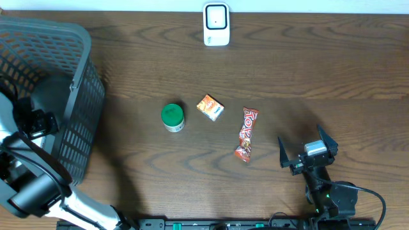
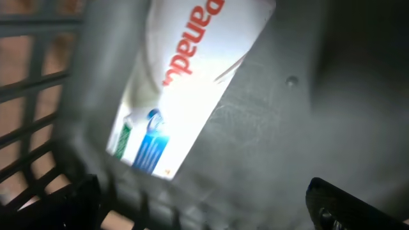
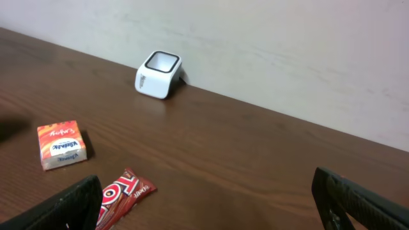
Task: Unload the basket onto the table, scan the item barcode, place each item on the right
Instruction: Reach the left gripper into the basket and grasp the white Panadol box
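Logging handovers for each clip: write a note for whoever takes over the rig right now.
Left gripper: open, empty, inside the basket above a white box.
Right gripper: open, empty, over the table.
On the table: green-lidded tub, orange packet, candy bar; scanner at the far edge.
Done: nothing is held or at the scanner.
Left: grasp an item and show its barcode to the scanner.

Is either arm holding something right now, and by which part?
Nothing is held. The right fingers stand open above the table; the left fingers stand open inside the basket, over a white box.
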You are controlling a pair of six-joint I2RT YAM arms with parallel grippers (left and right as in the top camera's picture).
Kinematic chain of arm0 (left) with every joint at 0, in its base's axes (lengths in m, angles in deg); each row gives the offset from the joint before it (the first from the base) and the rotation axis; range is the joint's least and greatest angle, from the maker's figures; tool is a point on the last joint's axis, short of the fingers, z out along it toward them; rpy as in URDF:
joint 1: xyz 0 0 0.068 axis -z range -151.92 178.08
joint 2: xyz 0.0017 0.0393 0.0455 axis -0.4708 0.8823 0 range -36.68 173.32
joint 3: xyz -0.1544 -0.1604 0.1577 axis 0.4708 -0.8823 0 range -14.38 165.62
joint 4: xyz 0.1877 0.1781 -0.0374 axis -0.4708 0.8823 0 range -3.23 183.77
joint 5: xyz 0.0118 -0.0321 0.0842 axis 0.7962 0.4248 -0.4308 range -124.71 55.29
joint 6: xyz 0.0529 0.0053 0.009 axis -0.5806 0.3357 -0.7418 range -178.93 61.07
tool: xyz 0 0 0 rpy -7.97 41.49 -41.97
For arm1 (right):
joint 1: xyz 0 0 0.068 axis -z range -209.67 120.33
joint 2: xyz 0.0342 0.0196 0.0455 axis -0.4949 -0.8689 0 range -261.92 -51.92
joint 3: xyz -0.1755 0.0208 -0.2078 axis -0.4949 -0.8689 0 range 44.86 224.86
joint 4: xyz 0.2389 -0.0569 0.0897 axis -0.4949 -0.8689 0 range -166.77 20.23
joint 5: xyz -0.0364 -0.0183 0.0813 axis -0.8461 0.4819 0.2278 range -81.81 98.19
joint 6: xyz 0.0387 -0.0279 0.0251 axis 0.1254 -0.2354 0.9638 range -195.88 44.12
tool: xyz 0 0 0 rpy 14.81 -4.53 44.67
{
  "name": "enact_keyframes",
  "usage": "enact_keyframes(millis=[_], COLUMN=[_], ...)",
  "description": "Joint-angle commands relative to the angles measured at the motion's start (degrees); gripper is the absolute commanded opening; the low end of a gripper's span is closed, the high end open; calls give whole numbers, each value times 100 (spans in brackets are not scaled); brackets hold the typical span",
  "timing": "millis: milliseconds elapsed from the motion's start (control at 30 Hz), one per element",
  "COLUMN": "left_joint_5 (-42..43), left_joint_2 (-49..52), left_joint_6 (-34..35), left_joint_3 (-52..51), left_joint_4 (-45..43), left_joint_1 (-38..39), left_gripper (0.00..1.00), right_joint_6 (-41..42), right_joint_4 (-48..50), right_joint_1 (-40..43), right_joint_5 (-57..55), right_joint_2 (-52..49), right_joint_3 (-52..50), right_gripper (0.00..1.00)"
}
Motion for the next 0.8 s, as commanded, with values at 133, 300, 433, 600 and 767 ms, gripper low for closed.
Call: enact_keyframes(millis=[133,300,433,600,767], left_joint_5=[409,201,-109,-109,-85], left_joint_2=[317,332,332,334,407], left_joint_6=[-772,-1349,-1368,-1591,-1622], left_joint_3=[-17,-17,-17,-17,-20], left_joint_4=[-155,-219,-372,-514,-717], left_joint_1=[-22,-28,-28,-28,-61], left_gripper=[98,98,98,98,98], right_joint_6=[72,72,72,72,72], right_joint_4=[-20,-20,-20,-20,-20], right_joint_1=[50,50,50,50,50], right_joint_5=[13,13,15,13,13], right_joint_2=[35,35,35,35,35], right_joint_3=[-11,-9,-11,-11,-11], right_gripper=[99,99,99,99,99])
